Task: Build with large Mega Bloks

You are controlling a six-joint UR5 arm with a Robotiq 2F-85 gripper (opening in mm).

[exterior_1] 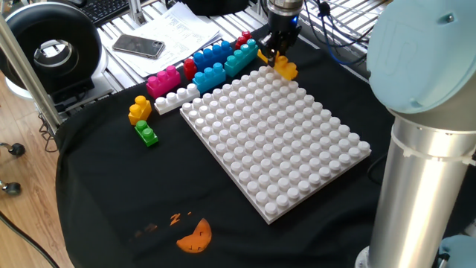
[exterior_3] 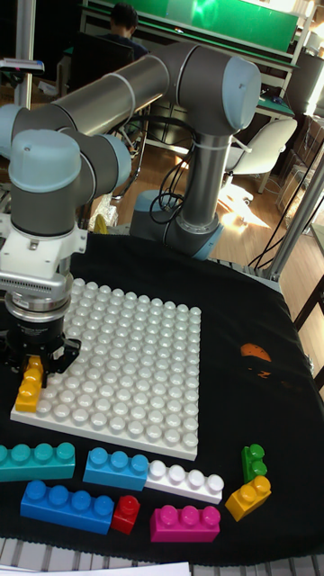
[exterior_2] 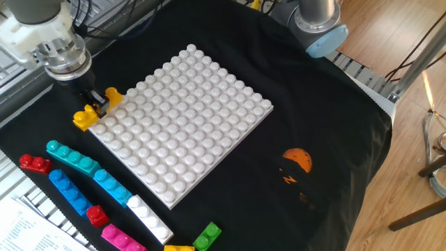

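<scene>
End effector (exterior_2: 95, 110) clamping long orange-yellow brick (exterior_2: 96, 111), hovering at corner of white baseplate (exterior_2: 182, 118). Advice: be squaring studs with corner rows, then pressing straight down.

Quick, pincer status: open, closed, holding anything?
Pincer: closed on the long orange-yellow Mega Blok, held at the corner of the white studded baseplate.

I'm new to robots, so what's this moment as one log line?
gripper: shut on long orange-yellow block | position: corner of white baseplate | phase: carrying
</scene>
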